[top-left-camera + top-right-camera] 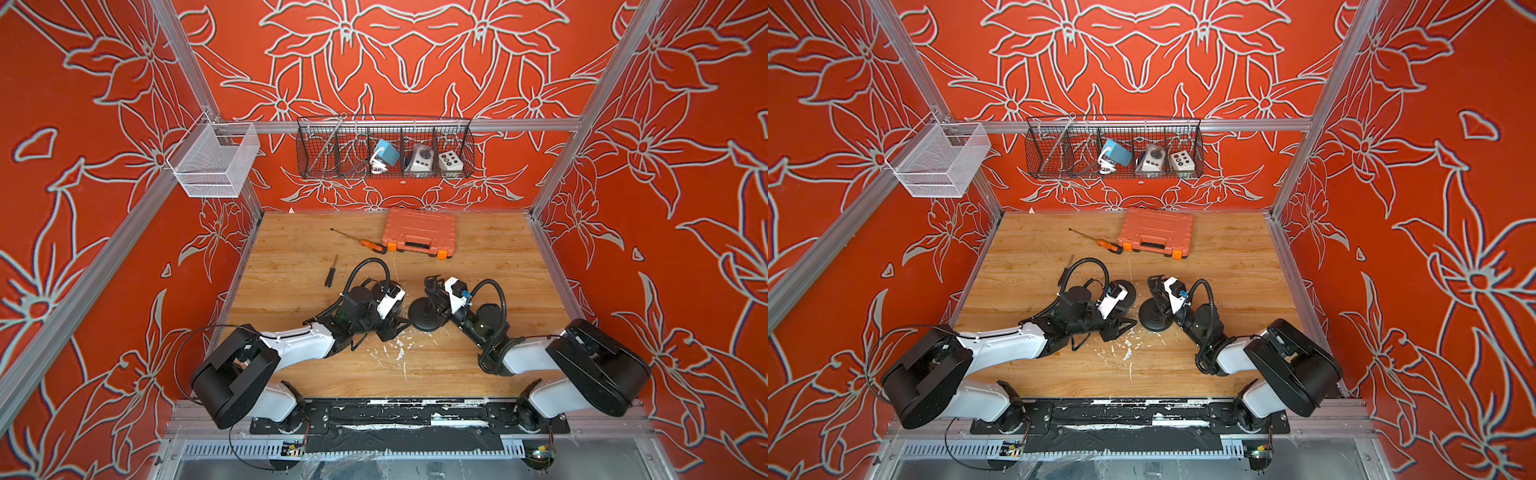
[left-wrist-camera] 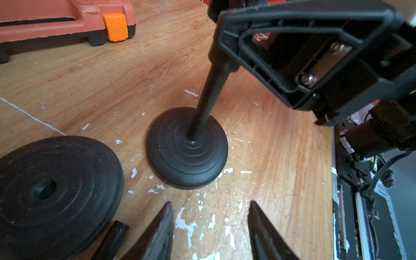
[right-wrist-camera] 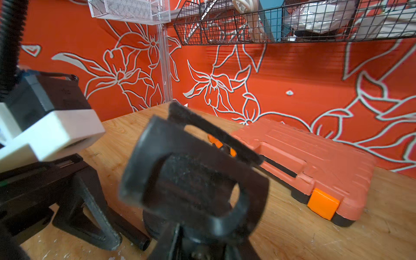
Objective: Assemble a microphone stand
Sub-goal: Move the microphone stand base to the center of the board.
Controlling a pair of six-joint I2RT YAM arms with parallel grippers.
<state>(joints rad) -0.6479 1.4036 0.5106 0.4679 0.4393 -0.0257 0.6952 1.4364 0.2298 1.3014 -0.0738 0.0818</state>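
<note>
step: seating pole (image 2: pixel 209 96) in base (image 2: pixel 186 148), looks near done | base at table centre | right gripper (image 1: pixel 433 293) clamped on pole top | left gripper (image 2: pixel 210 203) jaws apart, empty, 9 o'clock of base | spare base (image 2: pixel 51 186) at 10 o'clock | next: you likely pin base, twist pole tight

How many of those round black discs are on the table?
2. One disc has a pole standing in it; the bare disc, centre hole empty, lies beside it, apart. Others might hide beneath the arms.

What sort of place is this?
Likely a robot test cell staged as a workshop: robot arms at a wooden table, an orange tool case, a wire basket on an aluminium frame.
</note>
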